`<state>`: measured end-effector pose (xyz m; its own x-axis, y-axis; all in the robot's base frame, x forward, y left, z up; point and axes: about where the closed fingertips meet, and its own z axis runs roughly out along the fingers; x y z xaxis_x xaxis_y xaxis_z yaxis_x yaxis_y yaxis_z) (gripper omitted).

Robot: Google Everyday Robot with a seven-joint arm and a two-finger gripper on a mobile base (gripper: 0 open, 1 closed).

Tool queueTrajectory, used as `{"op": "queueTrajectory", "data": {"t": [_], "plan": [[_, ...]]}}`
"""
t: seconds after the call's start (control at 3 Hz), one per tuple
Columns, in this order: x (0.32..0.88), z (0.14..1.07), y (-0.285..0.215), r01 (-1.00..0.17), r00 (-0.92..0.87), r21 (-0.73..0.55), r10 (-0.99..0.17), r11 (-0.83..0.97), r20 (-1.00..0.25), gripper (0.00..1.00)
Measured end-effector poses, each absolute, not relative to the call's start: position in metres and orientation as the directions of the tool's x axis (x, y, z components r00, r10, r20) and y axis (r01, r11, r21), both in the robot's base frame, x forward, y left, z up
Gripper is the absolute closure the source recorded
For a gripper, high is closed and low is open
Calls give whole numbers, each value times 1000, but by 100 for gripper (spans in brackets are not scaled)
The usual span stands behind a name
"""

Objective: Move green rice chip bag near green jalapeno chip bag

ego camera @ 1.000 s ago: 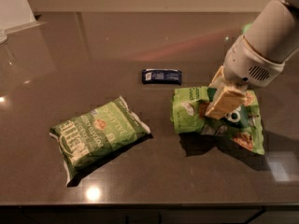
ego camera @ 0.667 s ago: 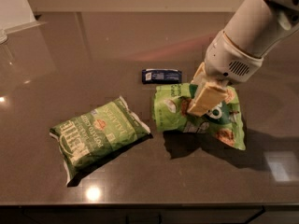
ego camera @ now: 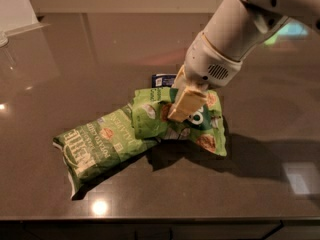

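Note:
The green rice chip bag [ego camera: 200, 126] is bright green with round beige rice-cake pictures. It is at my gripper [ego camera: 182, 104], which is opening at its upper middle and releasing it just above the dark tabletop. Its left end overlaps the right end of the green jalapeno chip bag [ego camera: 97, 146], an olive-green bag with white "Kettle" lettering lying flat at the front left. My white arm [ego camera: 230, 39] comes in from the top right.
A small dark blue packet [ego camera: 162, 80] lies just behind the rice bag, partly hidden by my gripper. The table's front edge [ego camera: 160, 218] runs below the bags. A white object [ego camera: 17, 6] stands at the far left corner.
My gripper has carried the rice chip bag leftward, from well right of the jalapeno bag to overlapping its right end. The jalapeno bag has not moved.

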<state>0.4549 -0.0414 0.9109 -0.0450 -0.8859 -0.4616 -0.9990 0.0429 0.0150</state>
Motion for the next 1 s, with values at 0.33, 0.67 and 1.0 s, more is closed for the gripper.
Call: {"op": "queueTrajectory", "data": {"t": [0.33, 0.67, 1.0], "plan": [[462, 909, -26, -1000, -25, 6, -875, 26, -484, 59], [462, 909, -25, -1000, -22, 3, -874, 24, -485, 35], [461, 910, -24, -1000, -20, 0, -875, 23, -485, 12]]}}
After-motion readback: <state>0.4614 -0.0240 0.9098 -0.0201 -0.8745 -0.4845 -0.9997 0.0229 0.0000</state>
